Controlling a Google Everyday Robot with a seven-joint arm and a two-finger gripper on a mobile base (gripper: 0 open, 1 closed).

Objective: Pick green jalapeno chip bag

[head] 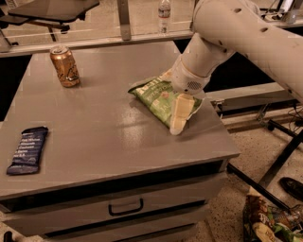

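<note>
The green jalapeno chip bag (155,97) lies flat on the grey table top (104,127), right of centre. My gripper (173,95) has come down on the bag's right half from the white arm at the upper right. One cream finger (179,114) rests at the bag's near right edge and the other (165,75) shows at its far edge. The jaws stand open and straddle the bag, which still lies on the table. The wrist hides part of the bag's far right edge.
A copper-coloured can (65,66) stands at the far left. A dark blue wrapped bar (27,150) lies at the near left. A water bottle (164,14) stands behind the table. A brown-and-green bag (265,222) lies on the floor at the right.
</note>
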